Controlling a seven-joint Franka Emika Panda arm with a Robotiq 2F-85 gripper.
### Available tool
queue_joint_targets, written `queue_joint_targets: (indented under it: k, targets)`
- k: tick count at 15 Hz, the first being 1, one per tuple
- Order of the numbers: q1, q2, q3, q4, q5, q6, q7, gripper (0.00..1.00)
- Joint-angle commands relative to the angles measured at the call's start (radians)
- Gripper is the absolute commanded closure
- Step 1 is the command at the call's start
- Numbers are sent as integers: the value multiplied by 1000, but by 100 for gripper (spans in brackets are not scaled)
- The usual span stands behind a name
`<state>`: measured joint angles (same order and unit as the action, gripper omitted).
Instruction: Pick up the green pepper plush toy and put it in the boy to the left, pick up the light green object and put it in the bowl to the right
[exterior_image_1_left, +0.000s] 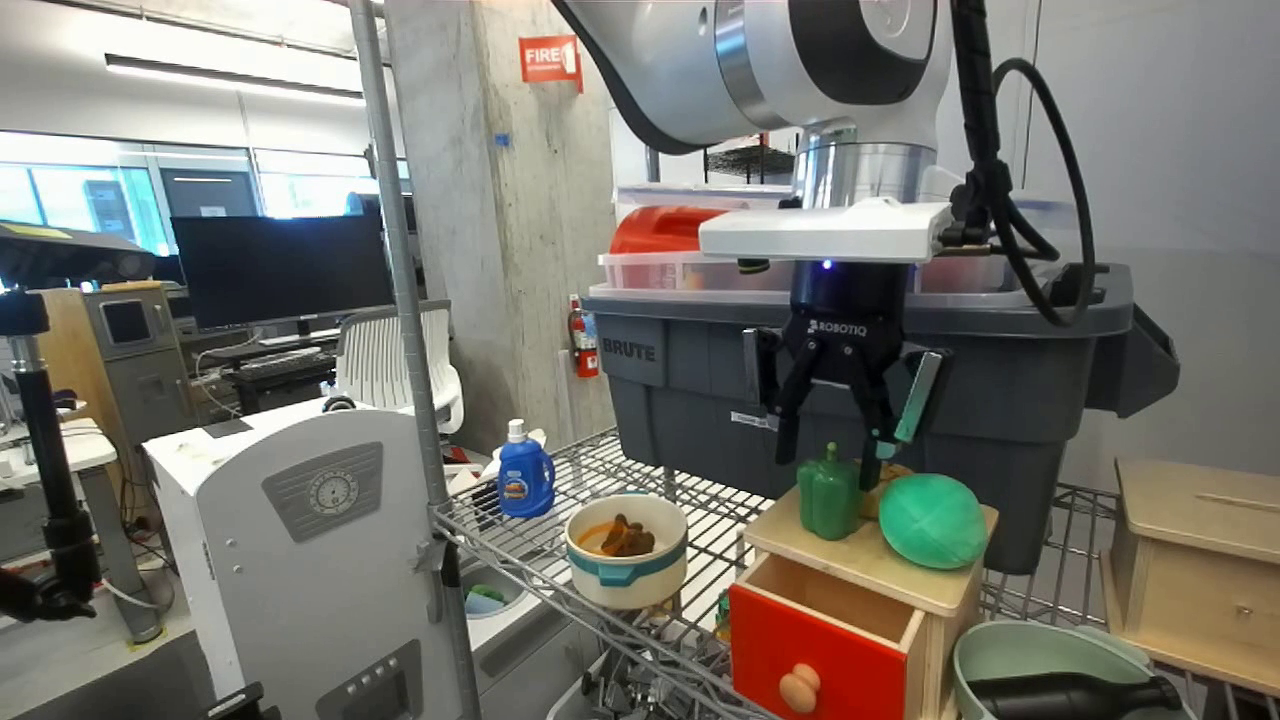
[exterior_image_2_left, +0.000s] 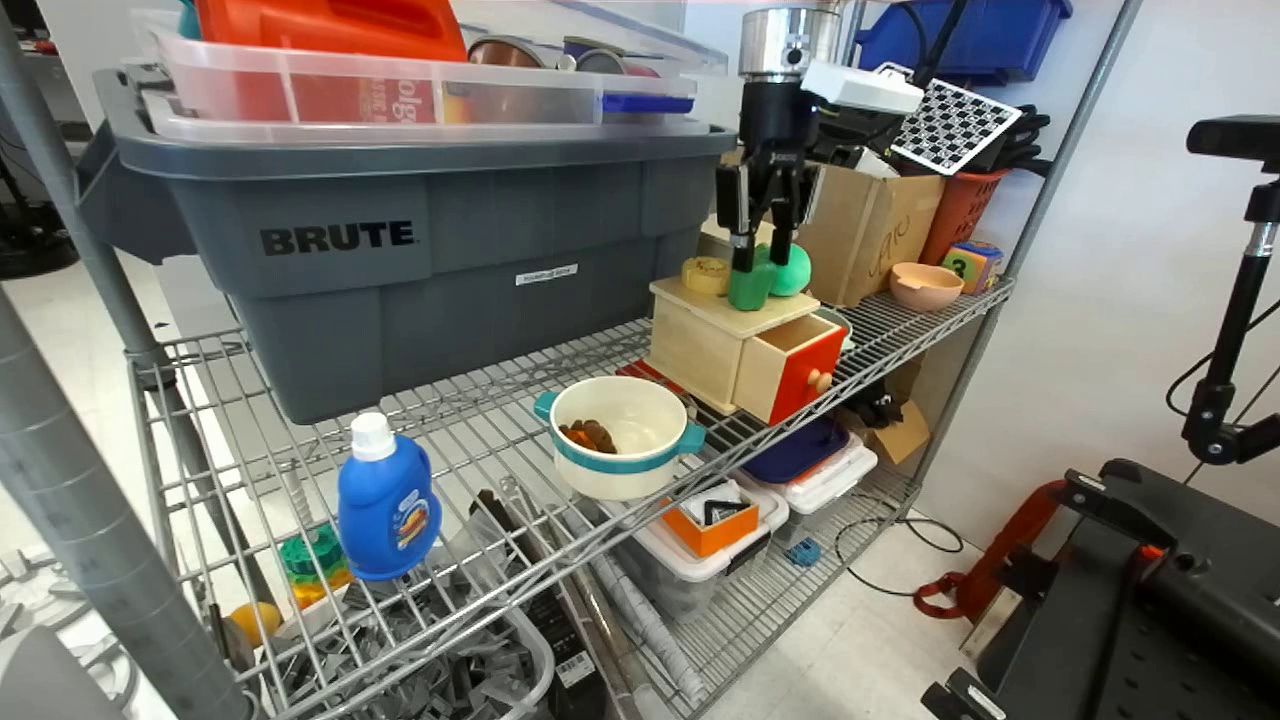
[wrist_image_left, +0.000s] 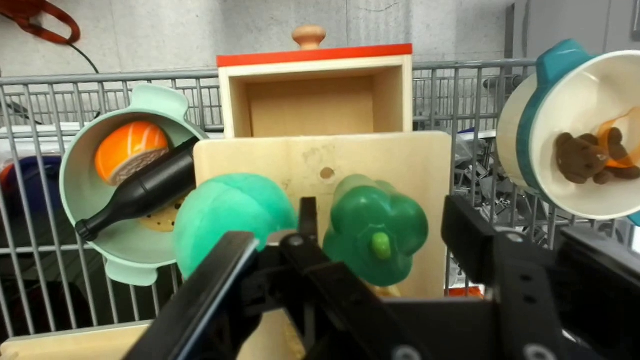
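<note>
Wire shelving (wrist_image_left: 125, 77) carries a wooden drawer box (wrist_image_left: 260, 155) at its front edge; on the box's top, the green pepper (wrist_image_left: 375, 220) stands upright, the light green object (wrist_image_left: 232, 210) beside it toward the grey-green bowl (wrist_image_left: 82, 175). My end effector (exterior_image_1_left: 827, 473) straddles the pepper, fingers spread.

a robotics lab is suggested — a robot arm (exterior_image_1_left: 680, 75) is held over wire shelving (exterior_image_2_left: 900, 353), and a checkered board (exterior_image_2_left: 952, 125) is seen — while an office-like building is indicated by a monitor (exterior_image_1_left: 280, 270), a pale chair (exterior_image_1_left: 366, 355) and a red fire sign (exterior_image_1_left: 548, 60) on a concrete column (exterior_image_1_left: 540, 215).
</note>
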<state>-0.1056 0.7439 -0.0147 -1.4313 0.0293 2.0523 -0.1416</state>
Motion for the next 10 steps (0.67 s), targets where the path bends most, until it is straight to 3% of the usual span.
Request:
queue_joint_targets:
  k: [1,3,10]
  targets:
    - [-2,19,3,41,-4,-37,-8,66]
    - [-1,16,3,40,-5,-38,-8,77]
    - [10,-1,3,17,-13,-33,-1,77]
